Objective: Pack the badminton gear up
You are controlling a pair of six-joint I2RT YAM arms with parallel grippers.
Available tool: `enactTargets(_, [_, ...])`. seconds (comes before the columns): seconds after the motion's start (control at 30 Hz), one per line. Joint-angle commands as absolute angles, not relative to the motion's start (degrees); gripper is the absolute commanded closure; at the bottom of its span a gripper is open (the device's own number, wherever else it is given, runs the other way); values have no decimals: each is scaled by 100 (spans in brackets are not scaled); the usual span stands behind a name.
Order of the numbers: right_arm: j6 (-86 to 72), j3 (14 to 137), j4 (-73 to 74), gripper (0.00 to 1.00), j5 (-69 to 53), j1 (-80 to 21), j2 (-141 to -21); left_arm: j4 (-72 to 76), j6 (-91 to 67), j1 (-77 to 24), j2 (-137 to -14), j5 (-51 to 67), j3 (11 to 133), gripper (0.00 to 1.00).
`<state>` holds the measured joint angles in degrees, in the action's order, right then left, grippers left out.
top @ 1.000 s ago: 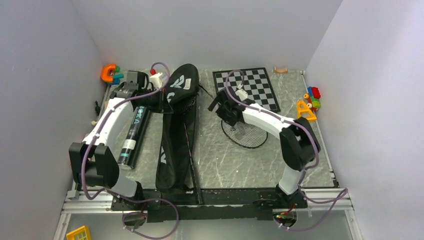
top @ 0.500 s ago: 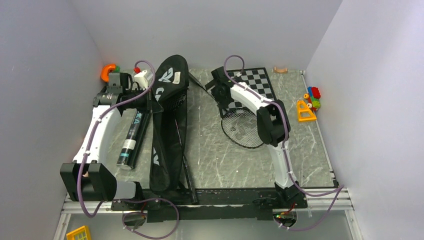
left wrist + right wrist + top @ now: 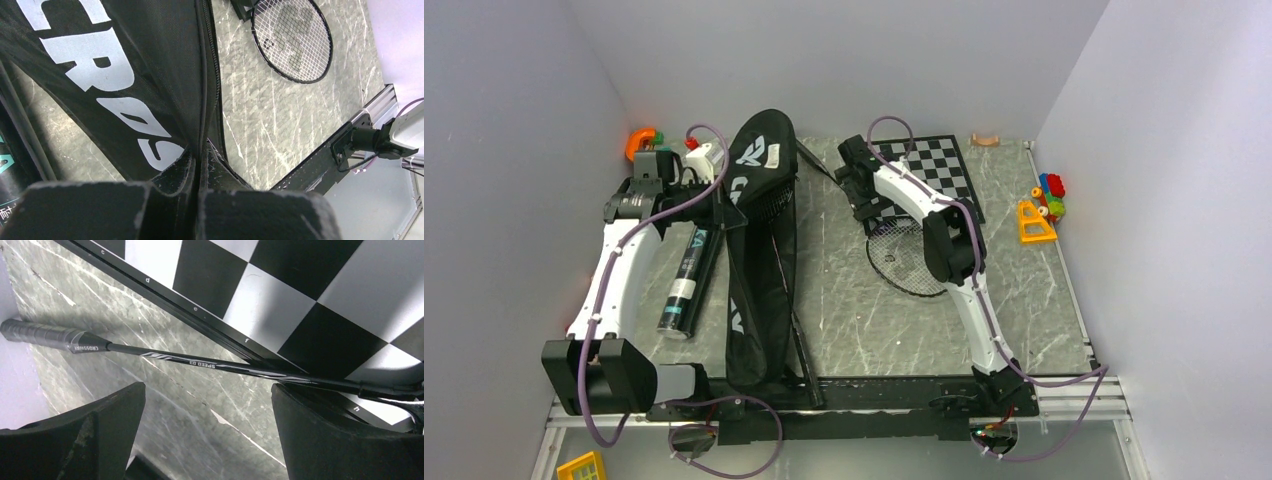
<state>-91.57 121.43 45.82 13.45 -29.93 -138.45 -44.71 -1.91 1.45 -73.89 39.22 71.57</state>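
From above, the black racket bag (image 3: 759, 260) lies lengthwise left of the table's middle, with its wide end toward the far wall. A dark tube (image 3: 689, 275) lies just beside it on the left. A thin black racket (image 3: 911, 258) rests right of the bag, its oval strung head flat on the table near the chessboard (image 3: 939, 170). The left arm reaches forward with its wrist turned rightward, which puts the left gripper (image 3: 722, 200) at the bag's left edge. The right arm stretches far forward, and the right gripper (image 3: 860, 198) hangs over the racket's shaft. In the left wrist view the fingers are pinched tight on a fold of the bag's fabric beside its white lettering. In the right wrist view the fingers are spread wide and hold nothing. The shaft lies just beyond their tips, slanting across the chessboard's edge, with the grey handle at the left.
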Motion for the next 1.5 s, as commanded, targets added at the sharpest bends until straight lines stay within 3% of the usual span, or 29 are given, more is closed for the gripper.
enactTargets(0.0, [-9662, 12373, 5031, 0, 1586, -2989, -13932, -4003, -186, 194, -7112, 4300, 7217, 100])
enactTargets(0.23, [-9967, 12785, 5288, 0, 1677, -2990, -14169, -4166, -124, 202, -7089, 4391, 7242, 100])
enactTargets(0.53, [-10083, 12118, 5317, 0, 1707, -2926, -14081, -4123, -112, 221, -6969, 4400, 7127, 100])
enactTargets(0.83, [-9612, 11465, 5037, 17, 1595, -2892, -13715, -4393, 292, 238, -6986, 4453, 7205, 100])
enactTargets(1.13, [-8807, 9780, 4858, 26, 1803, -2945, -12703, -4349, 343, 245, -7015, 4496, 7076, 100])
enactTargets(1.27, [-8718, 8583, 4439, 26, 1880, -2866, -12059, -4347, 403, 246, -7141, 4598, 7081, 100])
enactTargets(1.47, [-8415, 7885, 4386, 27, 2113, -2743, -11457, -4302, 409, 243, -7207, 4612, 7040, 100])
